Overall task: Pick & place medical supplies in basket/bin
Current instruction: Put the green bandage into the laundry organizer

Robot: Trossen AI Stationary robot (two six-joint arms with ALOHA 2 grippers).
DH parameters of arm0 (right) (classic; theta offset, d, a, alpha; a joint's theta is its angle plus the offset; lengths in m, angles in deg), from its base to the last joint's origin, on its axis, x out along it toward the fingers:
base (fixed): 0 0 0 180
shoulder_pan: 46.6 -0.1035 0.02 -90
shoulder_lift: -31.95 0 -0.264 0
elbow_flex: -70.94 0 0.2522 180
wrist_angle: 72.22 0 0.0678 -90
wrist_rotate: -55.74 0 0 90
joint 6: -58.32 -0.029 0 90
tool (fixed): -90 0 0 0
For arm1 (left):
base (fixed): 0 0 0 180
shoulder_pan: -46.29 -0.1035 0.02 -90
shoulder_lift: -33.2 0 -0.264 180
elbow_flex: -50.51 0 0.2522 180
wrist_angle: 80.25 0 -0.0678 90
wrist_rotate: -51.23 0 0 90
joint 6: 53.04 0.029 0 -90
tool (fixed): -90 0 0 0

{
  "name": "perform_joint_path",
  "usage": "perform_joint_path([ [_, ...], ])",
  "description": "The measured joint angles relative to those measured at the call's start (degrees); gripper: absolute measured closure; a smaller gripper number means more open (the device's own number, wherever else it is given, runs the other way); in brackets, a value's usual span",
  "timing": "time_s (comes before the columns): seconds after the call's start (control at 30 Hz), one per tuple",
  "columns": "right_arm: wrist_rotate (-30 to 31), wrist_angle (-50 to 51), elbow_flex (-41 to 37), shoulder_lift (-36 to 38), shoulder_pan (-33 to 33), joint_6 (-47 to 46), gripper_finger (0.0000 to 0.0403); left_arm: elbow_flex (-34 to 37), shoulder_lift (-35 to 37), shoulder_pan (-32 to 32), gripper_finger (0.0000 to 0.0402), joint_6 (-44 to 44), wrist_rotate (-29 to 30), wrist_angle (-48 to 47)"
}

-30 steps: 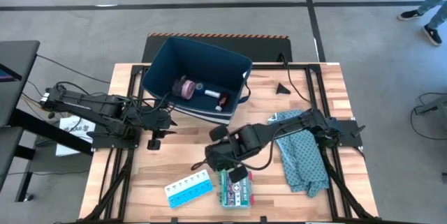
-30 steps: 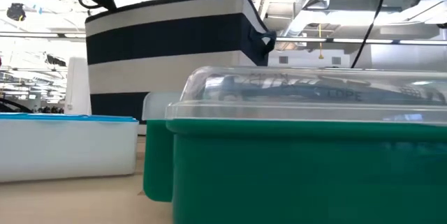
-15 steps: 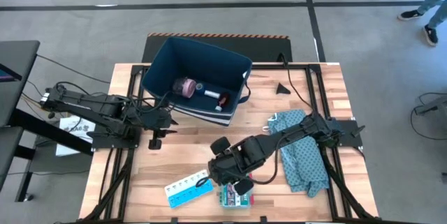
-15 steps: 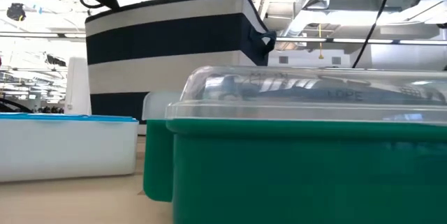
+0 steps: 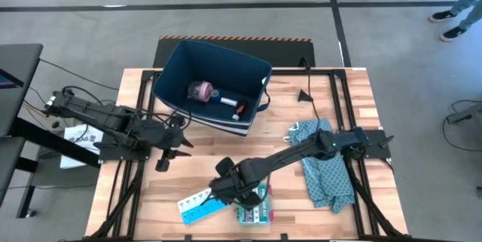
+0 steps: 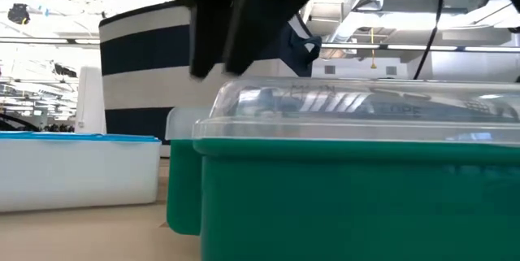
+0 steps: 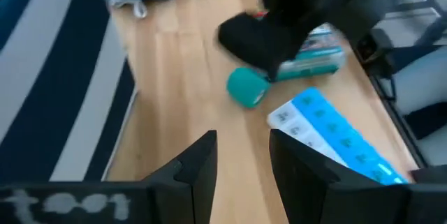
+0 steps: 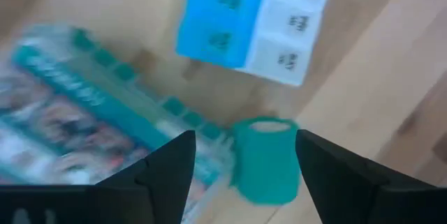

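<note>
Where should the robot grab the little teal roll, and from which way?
Probably across the teal roll's curved sides, coming straight down. It lies on bare wood between the pill organizer and the flat box, and the right tool hangs open right above it, a finger on each side.

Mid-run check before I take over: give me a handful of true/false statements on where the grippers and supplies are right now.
1. The right gripper is open above a teal roll. True.
2. The pill organizer is already inside the navy bin. False: it lies on the table's near side, beside the green flat box.
3. A pink roll lies in the bin. True.
4. The left gripper holds the teal roll. False: its fingers are open and empty, with the roll farther off on the wood.
5. The patterned cloth covers the pill organizer. False: it lies apart, on the table's right side.
</note>
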Motion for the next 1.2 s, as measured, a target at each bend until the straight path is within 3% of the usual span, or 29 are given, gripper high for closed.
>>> perform_joint_path([
  [0.23, 0.6, 5.1, -0.1, -0.6, 1.6, 0.3, 0.0167, 0.0, 0.0, 3.7, 0.028, -1.0, 0.1, 1.4],
  [0.4, -3.7, 2.7, 0.0, -1.1, 3.4, -0.6, 0.0168, 0.0, 0.0, 5.1, 0.028, -2.1, 1.7, 1.5],
  [0.73, -3.1, -0.5, 0.1, -5.7, 4.8, 0.3, 0.0168, 0.0, 0.0, 7.4, 0.028, -4.3, 3.1, 1.6],
  [0.97, -2.8, 2.5, 0.2, -8.4, 6.0, 1.8, 0.0169, 0.0, 0.0, 8.1, 0.028, -4.3, 3.2, 2.2],
  [1.2, -2.5, 4.0, 0.1, -8.0, 6.4, 4.7, 0.0211, 0.0, 0.0, 8.1, 0.028, -4.3, 3.3, 2.2],
])
